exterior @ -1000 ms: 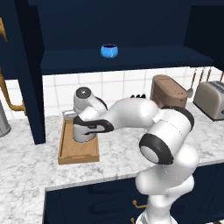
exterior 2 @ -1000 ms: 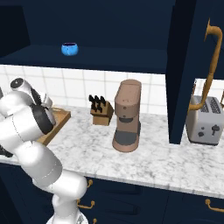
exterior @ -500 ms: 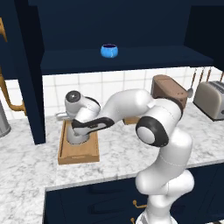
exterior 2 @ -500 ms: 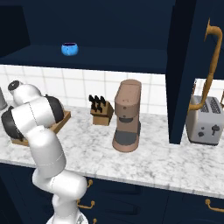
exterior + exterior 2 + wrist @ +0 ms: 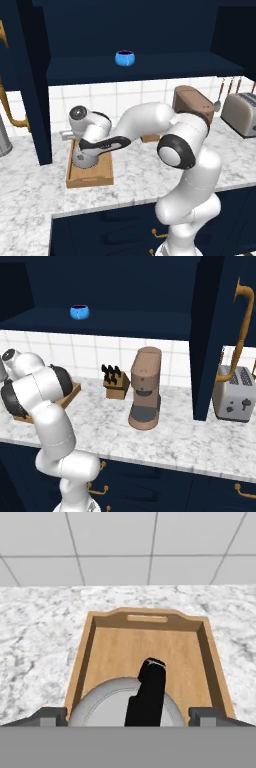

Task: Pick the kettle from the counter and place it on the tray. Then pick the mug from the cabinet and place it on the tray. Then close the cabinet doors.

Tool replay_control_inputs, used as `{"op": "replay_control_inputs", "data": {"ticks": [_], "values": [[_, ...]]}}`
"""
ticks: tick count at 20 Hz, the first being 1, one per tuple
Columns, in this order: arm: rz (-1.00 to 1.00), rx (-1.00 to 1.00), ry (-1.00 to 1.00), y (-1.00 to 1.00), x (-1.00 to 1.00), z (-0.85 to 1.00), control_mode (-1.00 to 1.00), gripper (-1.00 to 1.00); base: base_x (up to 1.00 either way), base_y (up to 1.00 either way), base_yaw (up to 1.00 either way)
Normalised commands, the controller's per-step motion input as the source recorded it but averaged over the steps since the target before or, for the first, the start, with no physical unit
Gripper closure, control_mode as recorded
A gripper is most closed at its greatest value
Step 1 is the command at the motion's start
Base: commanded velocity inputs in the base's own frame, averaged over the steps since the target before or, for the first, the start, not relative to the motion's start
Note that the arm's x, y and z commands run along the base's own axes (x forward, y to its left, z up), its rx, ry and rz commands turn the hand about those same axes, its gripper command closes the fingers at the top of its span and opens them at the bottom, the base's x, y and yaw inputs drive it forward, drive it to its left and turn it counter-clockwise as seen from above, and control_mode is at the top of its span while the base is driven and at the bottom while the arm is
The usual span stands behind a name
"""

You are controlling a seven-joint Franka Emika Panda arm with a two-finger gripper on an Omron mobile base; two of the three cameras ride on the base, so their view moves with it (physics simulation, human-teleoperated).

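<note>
The grey kettle point(image 5: 112, 704) sits in the near half of the wooden tray point(image 5: 150, 619), its black handle point(image 5: 147, 694) running down the middle. My gripper point(image 5: 129, 716) hangs just over it, open. Its fingertips point(image 5: 50, 716) stand wide on either side of the kettle body, clear of the handle. In the left base view the hand point(image 5: 90, 147) is low over the kettle point(image 5: 84, 160) on the tray point(image 5: 92, 175), on the marbled counter point(image 5: 140, 170). The blue mug point(image 5: 124, 58) stands on the shelf of the open cabinet point(image 5: 150, 67); the right base view has the mug point(image 5: 79, 311) there too.
Navy cabinet doors stand open at the left point(image 5: 27, 75) and right point(image 5: 215, 331), the right one with a brass handle point(image 5: 242, 321). A knife block point(image 5: 115, 383), a brown coffee machine point(image 5: 145, 388) and a toaster point(image 5: 235, 393) line the counter. A tall grey cylinder point(image 5: 2, 140) stands far left.
The hand with the kettle has moved a little left and down onto the tray, and the elbow has swung out to the right.
</note>
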Motion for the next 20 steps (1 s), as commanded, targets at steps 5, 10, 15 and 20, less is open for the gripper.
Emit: {"op": "replay_control_inputs", "data": {"ticks": [5, 10, 15, 20], "values": [[-0.1, 0.0, -0.02, -0.18, -0.57, 0.07, -1.0, -1.0, 0.0, 0.0, 0.0], [-0.06, 0.0, 0.0, -0.3, -0.75, 0.79, -1.0, -1.0, 0.0, 0.0, 0.0], [0.0, 0.0, 0.01, -0.51, -0.79, 0.98, -1.0, -1.0, 0.0, 0.0, 0.0], [0.1, 0.01, 0.03, -0.83, -0.5, 0.31, -1.0, -1.0, 0.0, 0.0, 0.0]]}}
